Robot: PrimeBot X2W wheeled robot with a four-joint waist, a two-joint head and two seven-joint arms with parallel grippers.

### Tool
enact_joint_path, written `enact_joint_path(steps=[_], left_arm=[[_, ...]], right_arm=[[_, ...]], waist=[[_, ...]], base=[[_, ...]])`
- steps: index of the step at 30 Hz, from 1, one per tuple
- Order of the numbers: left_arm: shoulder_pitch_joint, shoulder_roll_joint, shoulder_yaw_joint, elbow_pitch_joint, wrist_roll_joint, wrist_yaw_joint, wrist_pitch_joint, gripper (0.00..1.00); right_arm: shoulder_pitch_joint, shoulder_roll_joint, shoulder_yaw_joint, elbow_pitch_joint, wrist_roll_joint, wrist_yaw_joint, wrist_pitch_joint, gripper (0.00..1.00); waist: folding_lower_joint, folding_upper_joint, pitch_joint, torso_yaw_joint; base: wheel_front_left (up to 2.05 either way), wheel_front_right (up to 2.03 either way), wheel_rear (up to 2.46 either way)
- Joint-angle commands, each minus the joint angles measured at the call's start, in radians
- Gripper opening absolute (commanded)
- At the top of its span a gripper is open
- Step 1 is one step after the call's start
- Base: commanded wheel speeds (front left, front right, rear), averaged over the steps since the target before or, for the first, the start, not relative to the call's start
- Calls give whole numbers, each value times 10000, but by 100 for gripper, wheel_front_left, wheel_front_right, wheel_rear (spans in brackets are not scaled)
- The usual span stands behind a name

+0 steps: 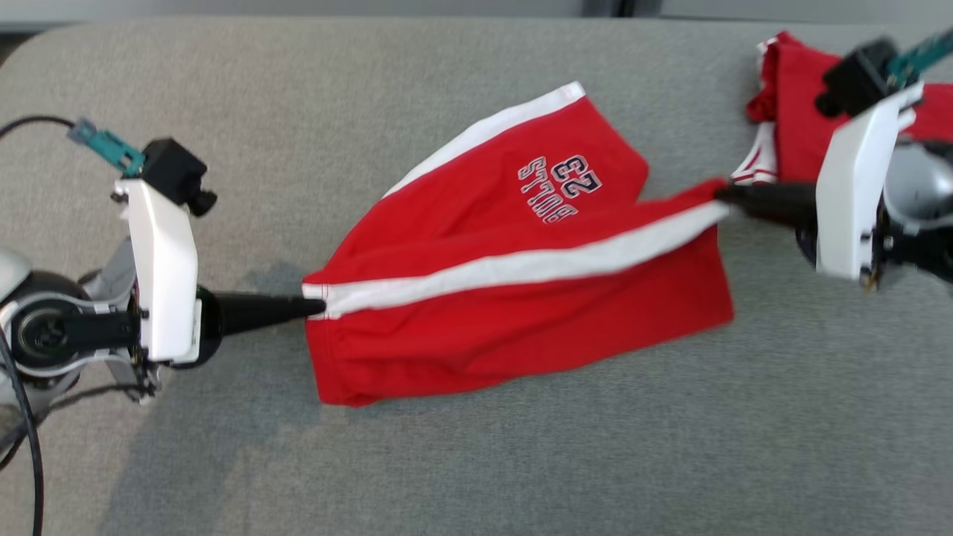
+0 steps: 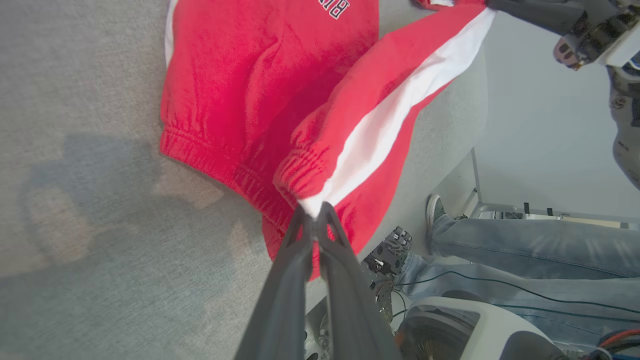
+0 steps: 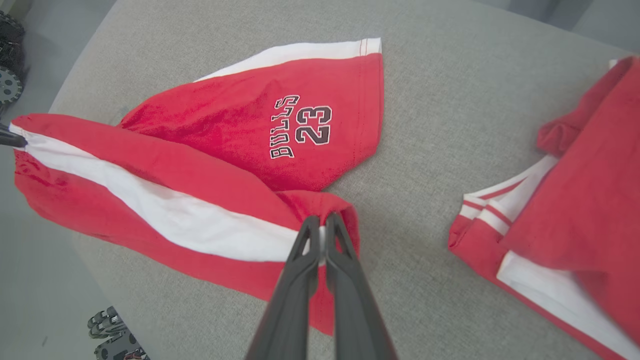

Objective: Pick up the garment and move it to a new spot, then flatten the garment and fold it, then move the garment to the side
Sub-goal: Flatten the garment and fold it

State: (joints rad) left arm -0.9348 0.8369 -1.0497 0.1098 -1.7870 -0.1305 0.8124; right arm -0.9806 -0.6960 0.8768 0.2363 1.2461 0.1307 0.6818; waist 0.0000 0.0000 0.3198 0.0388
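The red basketball shorts [image 1: 521,327] are held stretched over the middle of the grey fabric-covered surface [image 1: 476,461]. One leg is lifted along its white side stripe [image 1: 521,264], while the other, printed "BULLS 23", lies flat behind it. The left end effector [image 1: 316,307] is pressed together on the waistband end of the stripe, and the right end effector [image 1: 726,199] is pinched on the hem end. The step in hand is judged to be the flattening. The two pinches are best drawn apart evenly and lowered together, so that the raised leg is laid down without a twist and no fold is trapped beneath. The cloth is a soft, limp knit that sags between the grips, and the waistband is gathered and elastic. A second red garment [image 1: 789,126] with white trim lies crumpled near the right end effector and should be left undisturbed
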Motion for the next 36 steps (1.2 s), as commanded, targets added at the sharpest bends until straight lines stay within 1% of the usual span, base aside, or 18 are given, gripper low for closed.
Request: enact_joint_path(steps=[1, 7, 8, 13, 17, 25, 30, 36], left_arm=[[-234, -100, 212, 111, 14, -4, 70, 0], [-480, -385, 718, 271, 124, -4, 414, 0], [-480, -385, 718, 271, 124, -4, 414, 0], [-245, -528, 1077, 375, 248, -4, 454, 0], [-170, -761, 1462, 439, 366, -4, 304, 0], [-253, -1121, 2014, 675, 629, -4, 555, 0], [-254, -1236, 2256, 768, 851, -4, 729, 0], [-249, -1406, 2571, 763, 998, -4, 901, 0]], right_arm=[[-349, 235, -160, 309, -229, 3, 198, 0], [-1308, 990, -529, 1311, -961, 3, 524, 0], [-1308, 990, -529, 1311, -961, 3, 524, 0], [-1676, 1471, -675, 2063, -1236, 3, 421, 0], [-2031, 1687, -754, 2768, -1411, 3, 466, 0], [-2800, 2158, -950, 4083, -1671, 3, 598, 0], [-3204, 2365, -1010, 4516, -1771, 3, 480, 0], [-3660, 2339, -955, 4793, -2011, 3, 121, 0]], waist=[[0, 0, 517, 425], [0, 0, 871, 929], [0, 0, 871, 929], [0, 0, 1061, 1211], [0, 0, 1283, 1395], [0, 0, 1730, 1568], [0, 0, 1889, 1642], [0, 0, 2089, 1782]], base=[[0, 0, 0], [0, 0, 0], [0, 0, 0], [0, 0, 0], [0, 0, 0], [0, 0, 0], [0, 0, 0], [0, 0, 0]])
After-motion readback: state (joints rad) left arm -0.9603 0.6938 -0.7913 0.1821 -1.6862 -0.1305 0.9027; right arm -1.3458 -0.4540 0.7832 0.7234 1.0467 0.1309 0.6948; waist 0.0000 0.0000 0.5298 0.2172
